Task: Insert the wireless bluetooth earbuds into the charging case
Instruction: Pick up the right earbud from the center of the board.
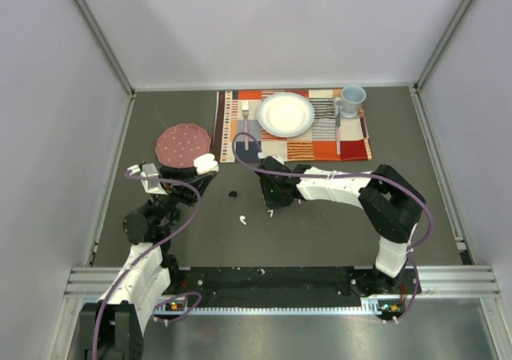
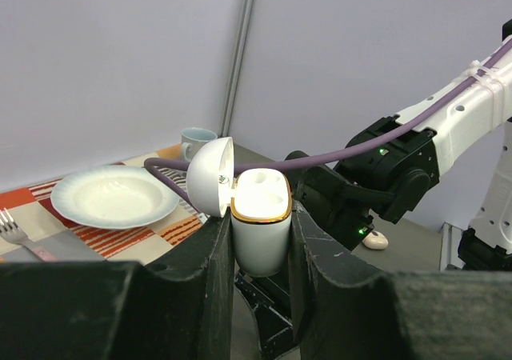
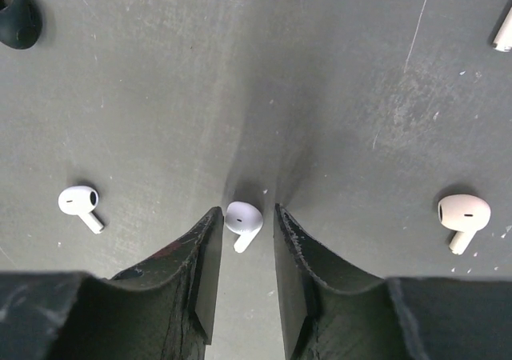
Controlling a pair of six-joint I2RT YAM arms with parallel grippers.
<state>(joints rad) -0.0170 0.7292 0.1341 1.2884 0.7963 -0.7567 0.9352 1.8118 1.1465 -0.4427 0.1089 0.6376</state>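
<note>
**Right gripper poised over a white earbud, left gripper holding the open case**

A dark grey table fills the scene. Just beyond both grippers lies a patchwork placemat with a white plate, a pale blue mug and a fork. A round maroon dotted disc sits just behind the left gripper.

The left gripper is clamped on the white charging case, holding it upright off the table. The case has a gold rim, and its domed lid is flipped back.

The right gripper is down at the table. Its jaws are narrowly apart, with a white earbud lying between them, not visibly pinched. On the right wrist view, a second white earbud lies to one side of the fingers. A pale pink earbud lies to the other side, and a black earbud is farther ahead.

The step in hand appears to be picking up the first earbud. Next, the jaws likely need to pinch it gently. The right gripper would then lift it and carry it across to the case, and lower it stem first into a socket.

No brand or label is readable. Tiny marks by the lid's hinge are too small to make out.
</note>
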